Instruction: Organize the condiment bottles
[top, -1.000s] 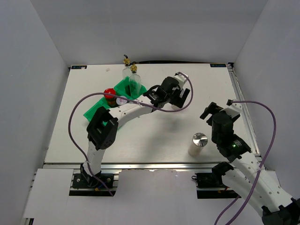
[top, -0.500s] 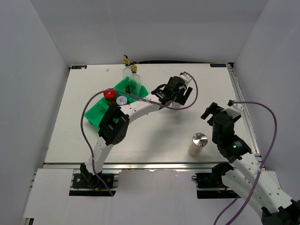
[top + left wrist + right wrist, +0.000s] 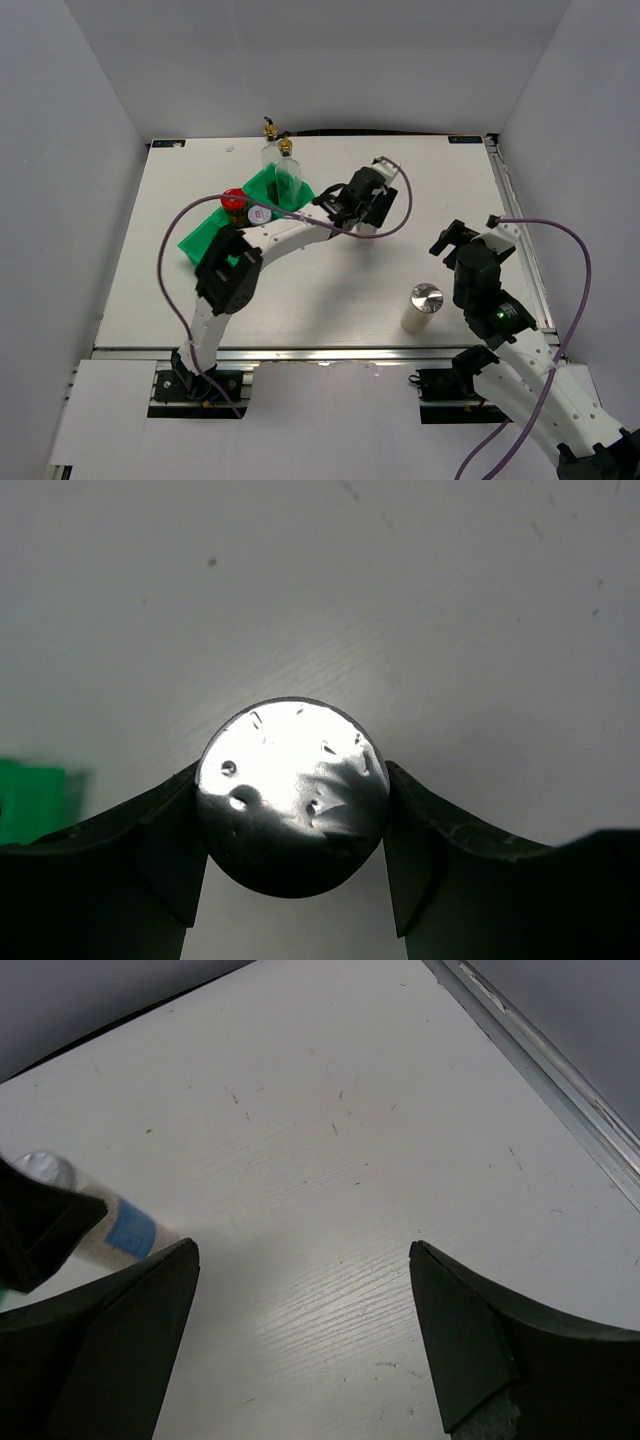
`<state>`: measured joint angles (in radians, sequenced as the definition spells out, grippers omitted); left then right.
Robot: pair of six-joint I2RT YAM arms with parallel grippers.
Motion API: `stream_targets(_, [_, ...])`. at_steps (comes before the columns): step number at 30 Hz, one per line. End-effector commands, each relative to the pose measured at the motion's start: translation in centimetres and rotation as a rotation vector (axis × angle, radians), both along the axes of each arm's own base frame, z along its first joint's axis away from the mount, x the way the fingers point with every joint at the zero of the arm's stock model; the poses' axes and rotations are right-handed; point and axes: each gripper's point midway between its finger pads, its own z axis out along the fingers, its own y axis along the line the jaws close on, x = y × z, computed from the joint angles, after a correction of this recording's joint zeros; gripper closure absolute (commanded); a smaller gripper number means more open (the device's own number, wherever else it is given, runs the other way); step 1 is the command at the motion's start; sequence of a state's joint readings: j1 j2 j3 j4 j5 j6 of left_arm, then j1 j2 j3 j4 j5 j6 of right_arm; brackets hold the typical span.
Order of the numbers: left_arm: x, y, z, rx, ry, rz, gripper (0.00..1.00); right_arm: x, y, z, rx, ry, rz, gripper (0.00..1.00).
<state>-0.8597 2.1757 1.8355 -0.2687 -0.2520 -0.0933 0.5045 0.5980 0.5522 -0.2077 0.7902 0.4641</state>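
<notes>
A silver-capped shaker (image 3: 292,795) sits between the two black fingers of my left gripper (image 3: 292,780), which is shut on it just below the cap. From above, the left gripper (image 3: 365,205) is over the middle back of the table and covers that shaker. The right wrist view shows the same shaker (image 3: 110,1225) with its blue label. A second silver-capped shaker (image 3: 425,305) stands near the front right. My right gripper (image 3: 466,229) is open above bare table (image 3: 302,1250). Two glass bottles (image 3: 268,150) (image 3: 287,170), a red-lidded jar (image 3: 233,203) and a white-lidded jar (image 3: 260,214) stand in or by the green tray (image 3: 205,238).
The green tray lies at the back left. A metal rail (image 3: 560,1070) runs along the table's right edge. Grey walls close in the table on three sides. The left arm's purple cable (image 3: 170,250) loops over the left half.
My left gripper has shut on the silver-capped shaker and shifted slightly over it. The right arm and the other bottles have not moved.
</notes>
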Motion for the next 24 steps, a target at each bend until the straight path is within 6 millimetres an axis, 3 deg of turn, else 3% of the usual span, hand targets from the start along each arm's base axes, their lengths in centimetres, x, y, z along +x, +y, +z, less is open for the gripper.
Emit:
stream_targets(1, [-3.2, 3.5, 9.2, -0.15, -0.083, 0.033, 0.99, 0.4, -0.4, 0.6, 0.005, -0.036, -0.031, 0.1])
stream_targets(2, [-4.1, 4.4, 9.8, -0.184, -0.079, 0.051, 1.0, 0.5, -0.4, 0.5, -0.003, -0.028, -0.03, 0.11])
stream_targets(3, [-5.4, 6.1, 13.8, -0.262, -0.129, 0.058, 1.0, 0.5, -0.5, 0.4, -0.008, -0.024, -0.037, 0.11])
stream_targets(4, [-6.8, 7.9, 11.1, -0.233, -0.095, 0.076, 1.0, 0.5, -0.6, 0.4, -0.01, -0.021, -0.041, 0.1])
stream_targets(6, [-8.1, 11.0, 11.9, -0.288, -0.109, 0.172, 1.0, 0.5, -0.8, 0.4, -0.013, -0.021, -0.05, 0.11])
stream_targets(7, [-9.2, 13.3, 14.4, -0.332, -0.145, 0.218, 1.0, 0.5, -0.9, 0.4, -0.012, -0.022, -0.058, 0.11])
stream_targets(8, [-9.9, 15.0, 13.0, -0.328, -0.122, 0.278, 1.0, 0.5, -0.9, 0.5, -0.008, -0.029, -0.057, 0.11])
stream_targets(9, [-10.3, 16.5, 13.2, -0.331, -0.13, 0.327, 1.0, 0.5, -0.9, 0.4, -0.009, -0.028, -0.056, 0.11])
stream_targets(10, [-10.8, 19.6, 13.8, -0.304, -0.16, 0.427, 1.0, 0.5, -0.9, 0.5, -0.009, -0.03, -0.055, 0.11])
stream_targets(12, [-11.8, 23.2, 12.7, -0.237, -0.146, 0.563, 1.0, 0.6, -1.0, 0.5, -0.009, -0.03, -0.058, 0.11])
stream_targets(13, [-12.0, 25.9, 13.7, -0.226, -0.199, 0.675, 1.0, 0.6, -1.0, 0.4, -0.008, -0.029, -0.058, 0.11])
stream_targets(16, [-12.6, 31.1, 14.2, -0.204, -0.26, 0.88, 1.0, 0.8, -0.7, 0.3, -0.011, -0.026, -0.048, 0.1])
stream_targets(20, [-11.7, 38.8, 14.6, -0.188, -0.3, 1.139, 1.0, 1.1, -0.2, 0.4, -0.007, -0.029, -0.022, 0.11])
stream_targets(22, [-10.7, 40.0, 13.9, -0.239, -0.266, 1.157, 1.0, 1.2, -0.1, 0.3, -0.015, -0.025, -0.013, 0.11])
stream_targets(24, [-10.7, 42.5, 13.6, -0.214, -0.271, 1.244, 1.0, 1.1, -0.4, 0.3, -0.022, -0.023, -0.029, 0.11])
